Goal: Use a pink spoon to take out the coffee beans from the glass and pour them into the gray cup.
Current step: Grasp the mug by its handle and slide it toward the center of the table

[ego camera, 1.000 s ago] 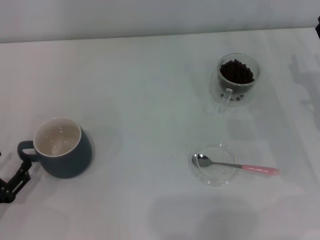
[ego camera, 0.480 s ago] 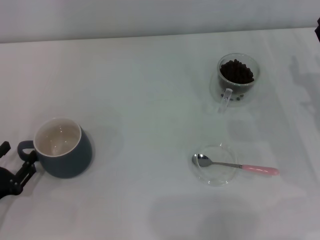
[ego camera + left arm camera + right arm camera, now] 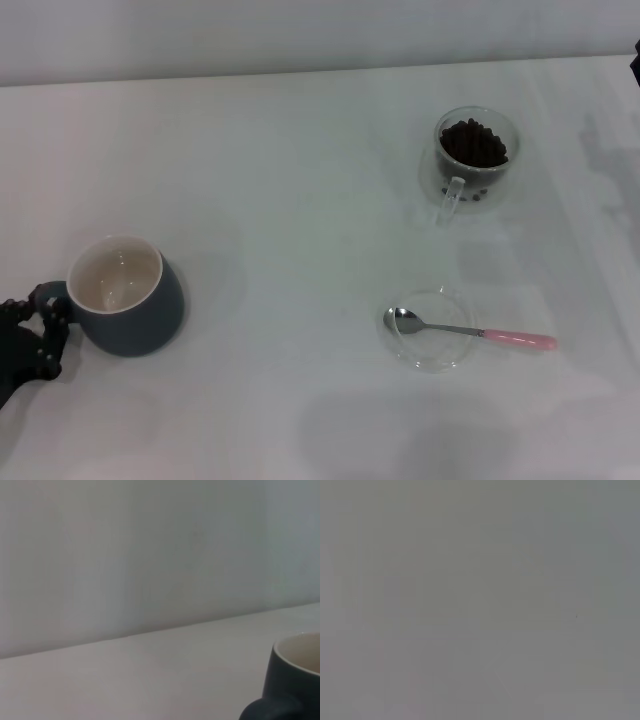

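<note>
While the left claw [image 3: 40, 325] sits at the handle of the gray cup [image 3: 125, 295] on the worktop's [image 3: 300, 200] left side, its jaws are closing. Far right, the glass [image 3: 474, 160] holds coffee beans [image 3: 473, 143]. Nearer, the pink spoon [image 3: 470, 331] rests across a clear dish [image 3: 430, 350]. No right claw is visible.

A wide, plain white table [image 3: 300, 200] fills nearly the whole scene. Along its far edge stands a bare, pale grey wall [image 3: 300, 35]. Soft, even light casts faint shadows at the right.
</note>
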You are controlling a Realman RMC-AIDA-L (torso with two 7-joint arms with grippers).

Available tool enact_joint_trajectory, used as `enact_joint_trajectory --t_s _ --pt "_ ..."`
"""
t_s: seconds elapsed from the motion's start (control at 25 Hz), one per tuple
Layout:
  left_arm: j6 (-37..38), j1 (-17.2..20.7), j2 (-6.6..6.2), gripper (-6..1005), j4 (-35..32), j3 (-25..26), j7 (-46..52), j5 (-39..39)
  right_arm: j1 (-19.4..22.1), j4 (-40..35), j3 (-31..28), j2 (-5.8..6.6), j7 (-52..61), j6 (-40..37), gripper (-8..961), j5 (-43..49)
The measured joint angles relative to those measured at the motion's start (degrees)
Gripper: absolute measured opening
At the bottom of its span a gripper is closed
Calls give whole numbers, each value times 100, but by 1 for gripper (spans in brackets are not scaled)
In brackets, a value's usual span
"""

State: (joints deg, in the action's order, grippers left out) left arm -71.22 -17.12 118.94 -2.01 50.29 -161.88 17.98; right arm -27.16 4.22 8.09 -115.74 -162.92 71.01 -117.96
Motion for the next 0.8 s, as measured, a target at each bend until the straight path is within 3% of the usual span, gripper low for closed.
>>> enact_joint_trajectory --t_s 0.16,0.56,0.8 --pt "76 -47 -7 181 72 -1 0 -6 -12 0 0 0 113 0 678 -10" --pt "150 -178 14 116 287 -3 -2 -40 -33 -11 0 0 130 12 679 -15" --pt "643 -382 27 109 645 -11 -2 -498 -38 -32 0 8 130 16 679 -7"
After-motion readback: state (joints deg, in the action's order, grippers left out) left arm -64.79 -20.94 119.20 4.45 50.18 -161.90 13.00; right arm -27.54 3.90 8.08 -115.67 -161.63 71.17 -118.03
